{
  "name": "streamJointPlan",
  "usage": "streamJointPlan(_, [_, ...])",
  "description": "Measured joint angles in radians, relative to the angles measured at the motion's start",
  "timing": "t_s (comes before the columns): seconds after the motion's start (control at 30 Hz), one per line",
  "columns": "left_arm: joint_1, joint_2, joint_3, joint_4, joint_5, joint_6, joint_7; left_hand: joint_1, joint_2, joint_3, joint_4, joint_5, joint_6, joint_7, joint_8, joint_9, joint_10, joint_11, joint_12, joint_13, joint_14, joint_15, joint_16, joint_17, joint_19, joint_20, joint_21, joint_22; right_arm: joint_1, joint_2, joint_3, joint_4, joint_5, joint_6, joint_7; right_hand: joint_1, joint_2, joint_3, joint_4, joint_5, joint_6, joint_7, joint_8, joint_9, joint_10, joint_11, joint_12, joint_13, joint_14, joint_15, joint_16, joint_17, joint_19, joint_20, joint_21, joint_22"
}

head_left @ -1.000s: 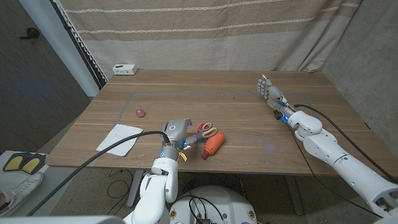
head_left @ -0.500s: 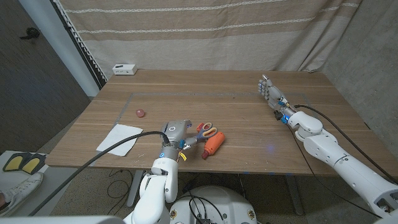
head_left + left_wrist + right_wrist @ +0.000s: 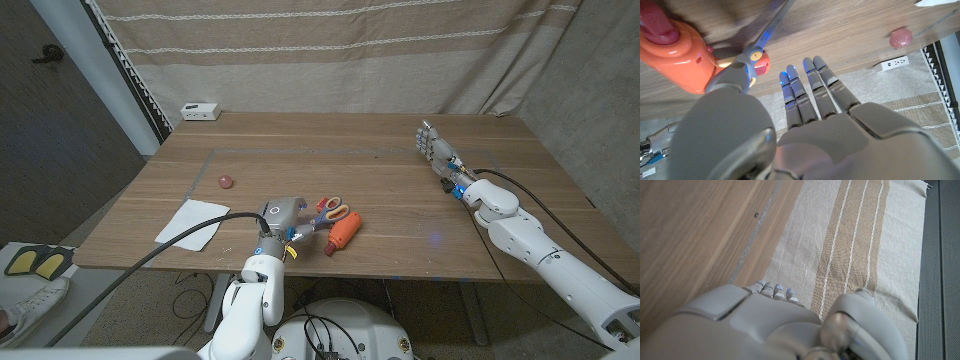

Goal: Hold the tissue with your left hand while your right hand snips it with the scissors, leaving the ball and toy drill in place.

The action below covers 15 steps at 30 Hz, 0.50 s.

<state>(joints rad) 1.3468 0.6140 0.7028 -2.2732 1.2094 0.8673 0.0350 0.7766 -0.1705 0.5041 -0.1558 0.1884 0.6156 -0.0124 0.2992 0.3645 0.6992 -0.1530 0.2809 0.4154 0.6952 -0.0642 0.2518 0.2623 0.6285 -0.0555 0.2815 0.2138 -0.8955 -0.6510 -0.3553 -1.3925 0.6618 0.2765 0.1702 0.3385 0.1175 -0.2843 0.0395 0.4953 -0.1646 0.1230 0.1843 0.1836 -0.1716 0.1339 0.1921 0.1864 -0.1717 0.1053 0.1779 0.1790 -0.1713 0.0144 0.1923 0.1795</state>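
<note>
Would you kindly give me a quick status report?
Left hand open beside scissors and toy drill. Right hand open, far right. Tissue untouched at near-left edge; ball beyond it.

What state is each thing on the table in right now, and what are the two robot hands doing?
Tissue: lying flat, uncut, untouched.
Scissors: lying on the table beside the toy drill, held by no hand.
Toy drill: lying on its side.
Ball: sitting still, alone.
Left robot hand: fingers straight, holding nothing, next to the scissors.
Right robot hand: open, empty, far from everything.
</note>
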Motion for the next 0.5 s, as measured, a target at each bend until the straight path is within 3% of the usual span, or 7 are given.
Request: streamJointPlan(0.5, [0.0,0.012,0.014,0.002,-0.043,-0.012,0.013,-0.009,0.001,0.0,0.0,0.0,0.0,0.0,0.0,0.005,0.001,-0.001,0.0,0.005,0.0,0.0,0.0,0.0,0.0,0.0,0.0,0.0,-0.01,-0.007,0.005,-0.015,-0.001,0.0,-0.007,0.0,0.0,0.0,0.0,0.0,0.0,0.0,0.0,0.0,0.0,0.0,0.0,0.0,0.0,0.0,0.0,0.0,0.0,0.0,0.0,0.005])
